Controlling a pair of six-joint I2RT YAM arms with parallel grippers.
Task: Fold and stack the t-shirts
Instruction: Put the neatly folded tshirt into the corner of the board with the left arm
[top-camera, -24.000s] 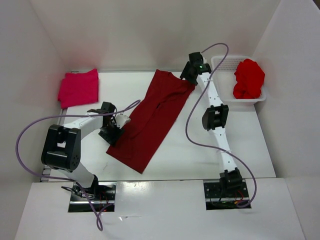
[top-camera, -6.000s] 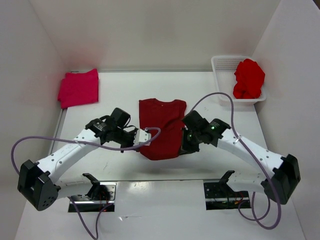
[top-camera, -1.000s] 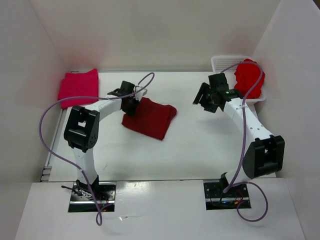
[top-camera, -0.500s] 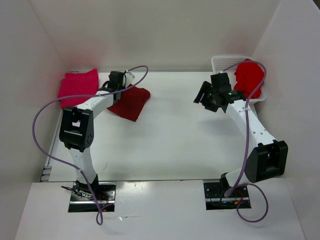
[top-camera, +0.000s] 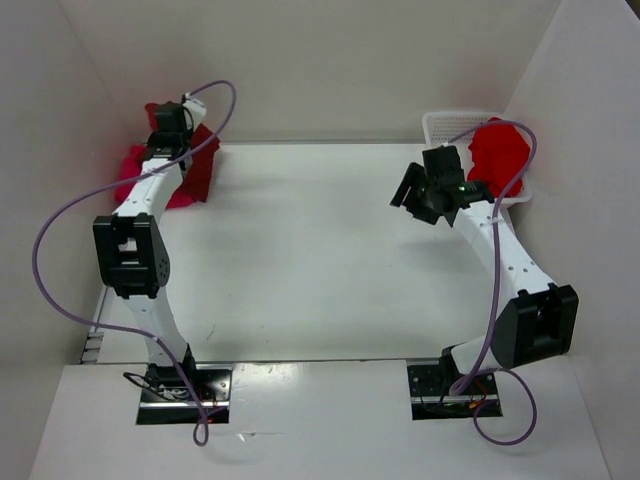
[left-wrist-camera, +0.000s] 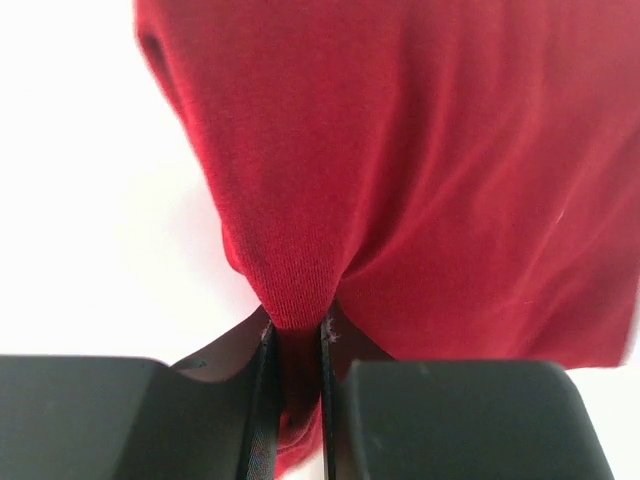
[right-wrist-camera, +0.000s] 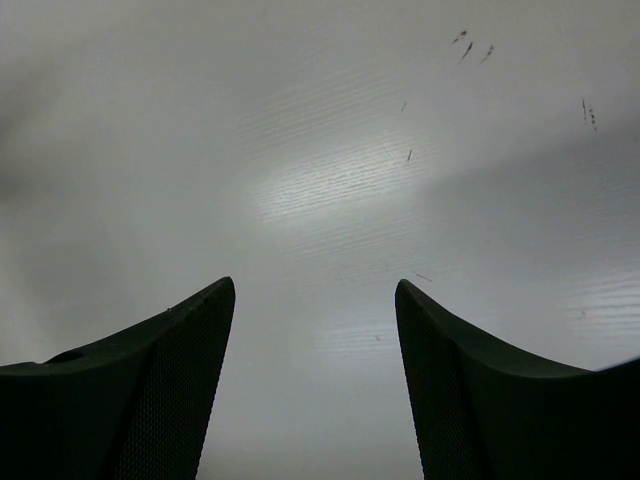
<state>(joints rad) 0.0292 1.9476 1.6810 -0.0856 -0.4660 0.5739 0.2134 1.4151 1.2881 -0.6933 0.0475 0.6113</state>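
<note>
The left gripper (left-wrist-camera: 295, 335) pinches a fold of the dark maroon cloth t-shirt (left-wrist-camera: 420, 180), which hangs at the far left corner over the folded pinkish-crimson t-shirt (top-camera: 130, 165), perhaps touching it. The right gripper (right-wrist-camera: 313, 290) hovers spread above the white table (top-camera: 320, 250); the crumpled bright red t-shirt (top-camera: 497, 150) sits in the white plastic mesh basket (top-camera: 445, 125)

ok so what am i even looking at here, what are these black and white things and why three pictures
These are two robot arms bolted to a white table. The wide picture looks down from above; the other two come from a camera on each wrist. The left gripper is shut on a dark maroon t-shirt, at the far left corner where a pink t-shirt lies. The right gripper is open and empty over bare table. A bright red t-shirt sits in a white basket.
</note>
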